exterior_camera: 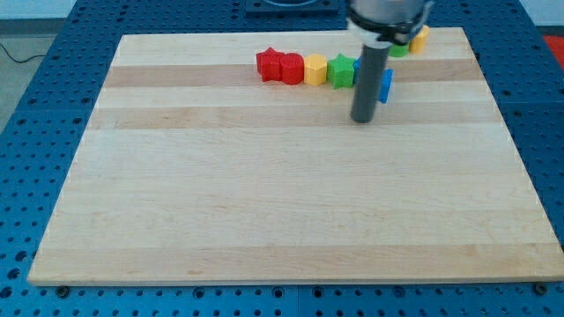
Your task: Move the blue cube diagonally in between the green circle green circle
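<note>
The rod is standing near the top of the wooden board point(264, 220), and its tip point(362, 120) is resting almost straight in front of the blue cube point(386, 84). The rod is hiding most of that cube, so only a blue edge is showing to its left; whether tip and cube are touching I cannot tell. There are no jaws on this arm, just the bare rod, holding nothing.

The green circle point(401, 49) is peeking out further up and to the right, partly covered by the arm, beside a yellow block point(420, 38). From the tip, the cube is lying nearly straight up the view, and the circle is up and to the right of the cube, which looks the way to push.

To the left, a row is sitting: two red blocks point(279, 66), a yellow hexagon point(315, 69), a green star point(340, 70).
</note>
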You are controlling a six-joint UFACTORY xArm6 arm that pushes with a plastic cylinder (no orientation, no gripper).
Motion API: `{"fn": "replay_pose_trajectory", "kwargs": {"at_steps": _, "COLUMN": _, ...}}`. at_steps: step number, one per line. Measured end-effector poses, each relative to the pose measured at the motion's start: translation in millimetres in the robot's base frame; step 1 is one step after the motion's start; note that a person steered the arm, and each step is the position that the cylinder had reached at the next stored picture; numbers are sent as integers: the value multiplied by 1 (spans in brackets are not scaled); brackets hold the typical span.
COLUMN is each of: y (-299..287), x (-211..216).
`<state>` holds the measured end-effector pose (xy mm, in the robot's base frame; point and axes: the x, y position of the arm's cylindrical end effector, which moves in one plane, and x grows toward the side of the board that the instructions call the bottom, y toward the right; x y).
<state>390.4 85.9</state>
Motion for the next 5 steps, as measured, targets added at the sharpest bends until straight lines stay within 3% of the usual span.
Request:
{"fn": "replay_pose_trajectory", "kwargs": {"at_steps": 1, "y": 21, "x": -25}}
{"fn": "replay_pose_trajectory", "kwargs": {"at_steps": 3, "y": 118, "x": -83}}
{"fn": "replay_pose_trajectory", "kwargs": {"at_steps": 4, "y": 129, "x": -102}}
{"fn": "replay_pose_trajectory", "kwargs": {"at_steps": 5, "y": 121, "x": -57}}
